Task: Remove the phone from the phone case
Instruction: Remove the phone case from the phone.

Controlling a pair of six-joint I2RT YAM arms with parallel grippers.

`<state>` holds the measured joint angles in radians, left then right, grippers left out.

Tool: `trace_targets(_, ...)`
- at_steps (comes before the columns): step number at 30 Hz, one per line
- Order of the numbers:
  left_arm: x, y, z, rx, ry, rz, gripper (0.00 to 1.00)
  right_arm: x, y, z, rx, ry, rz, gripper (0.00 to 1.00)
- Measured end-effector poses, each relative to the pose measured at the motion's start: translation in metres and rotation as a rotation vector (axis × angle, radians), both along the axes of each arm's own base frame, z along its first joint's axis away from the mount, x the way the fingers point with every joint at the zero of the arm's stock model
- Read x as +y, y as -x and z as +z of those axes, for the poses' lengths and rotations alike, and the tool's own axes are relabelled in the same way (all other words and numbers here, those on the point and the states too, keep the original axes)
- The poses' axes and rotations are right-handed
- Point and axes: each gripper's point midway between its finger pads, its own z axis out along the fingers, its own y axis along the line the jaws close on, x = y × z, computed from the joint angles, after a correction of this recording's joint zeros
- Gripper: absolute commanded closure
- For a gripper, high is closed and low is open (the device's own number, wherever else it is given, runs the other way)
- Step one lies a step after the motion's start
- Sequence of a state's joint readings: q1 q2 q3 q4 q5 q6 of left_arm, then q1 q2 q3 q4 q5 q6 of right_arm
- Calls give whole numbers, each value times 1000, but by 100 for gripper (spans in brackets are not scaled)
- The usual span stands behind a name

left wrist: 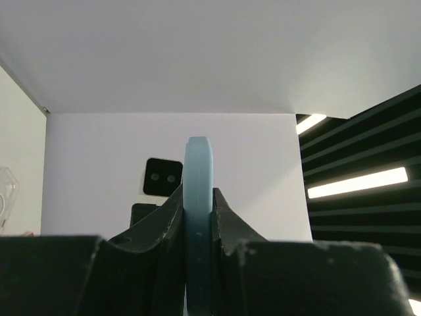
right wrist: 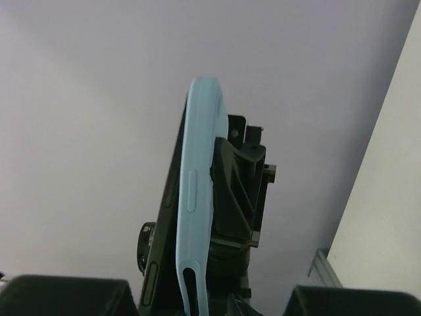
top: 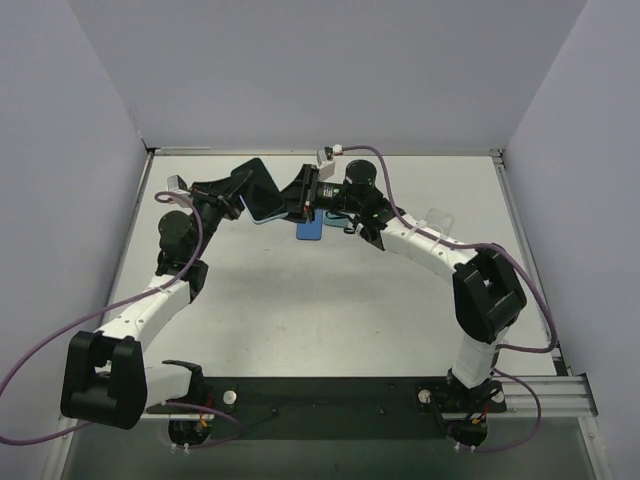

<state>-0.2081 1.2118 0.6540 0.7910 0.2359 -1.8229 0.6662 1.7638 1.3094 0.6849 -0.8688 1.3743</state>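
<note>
**A:** Where is the phone?

**B:** Up off the table (top: 330,320), toward the far side, between the two arms. The phone (top: 248,182) sits in its pale blue case (left wrist: 197,164). In the top view its dark screen is turned up.

**A:** Who has it?

**B:** The left gripper (left wrist: 198,204) is pressed together on the far end, one finger on each face of the case.

**A:** And the other one?

**B:** The right gripper (top: 300,197) is right at the opposite end. From its own camera the case runs edge-on, straight away from it, with the phone's dark side showing left of the blue. Its fingers show at the bottom corners, still apart on either side of the case.

**A:** So the long axis?

**B:** Roughly far to near, from one gripper to the other. Both arms are at it.

**A:** Is the phone out?

**B:** I judge not. The case wraps its back and edge, so the two have to be worked apart.

**A:** Anything else?

**B:** A darker blue flat thing (top: 310,230) lies on the table just near of the right gripper. I can't tell what it is.
</note>
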Motion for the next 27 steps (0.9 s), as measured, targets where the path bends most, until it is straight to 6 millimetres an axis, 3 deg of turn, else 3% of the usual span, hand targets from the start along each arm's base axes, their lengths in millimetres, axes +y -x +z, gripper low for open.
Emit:
trace_targets(2, -1, -1, 2, -17, 2, 9, 100, 4, 1, 1, 26, -52, 43, 100)
trace_targets(6, -2, -4, -7, -23, -26, 16, 100, 5, 4, -8, 74, -122, 86, 100)
trace_targets(11, -20, 0, -37, 29, -94, -37, 98, -12, 11, -34, 128, -107, 67, 100)
trace_targets(14, -32, 6, -51, 59, -142, -87, 79, -26, 15, -47, 137, -53, 35, 100)
trace_targets(15, -37, 9, -56, 73, -157, -110, 59, -31, 18, -51, 138, -25, 26, 100)
trace_targets(18, -53, 21, -66, 84, -205, -191, 36, -48, 24, -60, 125, 48, -5, 100)
trace_targets(19, -59, 28, -69, 76, -226, -231, 23, -55, 22, -62, 121, 74, -24, 100)
trace_targets(22, -80, 47, -75, 49, -271, -357, 12, -81, 11, -76, 120, 172, -107, 100)
trace_targets(27, -96, 61, -90, 40, -326, -472, 10, -119, -5, -106, 114, 354, -251, 100)
